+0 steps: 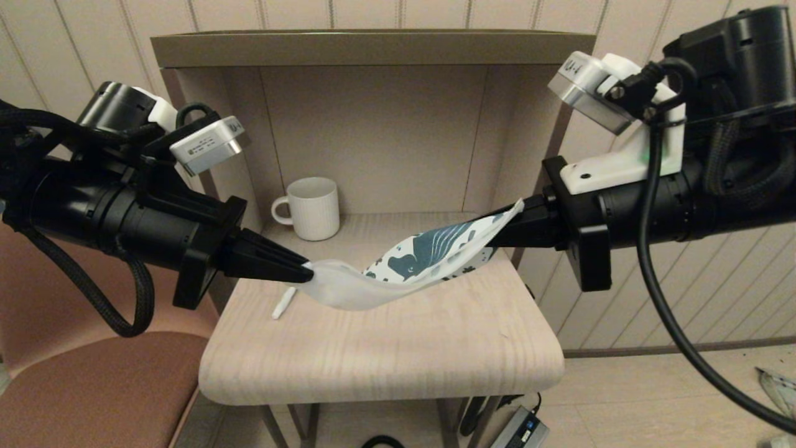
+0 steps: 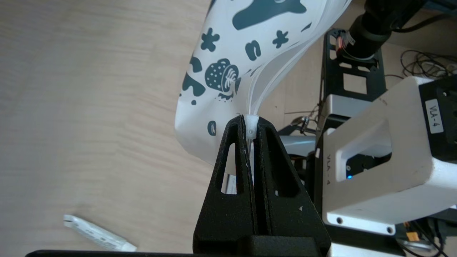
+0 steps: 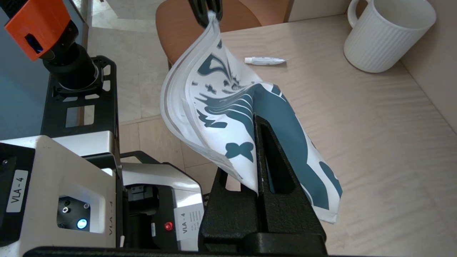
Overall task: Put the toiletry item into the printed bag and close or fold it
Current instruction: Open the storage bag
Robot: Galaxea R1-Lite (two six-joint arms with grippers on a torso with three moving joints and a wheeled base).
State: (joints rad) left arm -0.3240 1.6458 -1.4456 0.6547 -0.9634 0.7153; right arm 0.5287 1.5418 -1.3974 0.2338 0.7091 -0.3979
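You have the printed bag [image 1: 410,267] strung sagging above the worktop [image 1: 385,348], its plain end clamped in the closed left end effector [image 1: 306,272] and its printed end in the closed right end effector [image 1: 500,231], while the toiletry item [image 1: 283,305] lies on the worktop below the left one.

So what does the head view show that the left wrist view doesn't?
Only the head view shows the mug at the back of the table, and the right gripper shut on the printed bag. Only the left wrist view shows the white slider clamped in the left gripper. Both show the bag hanging and the toiletry item lying outside it.
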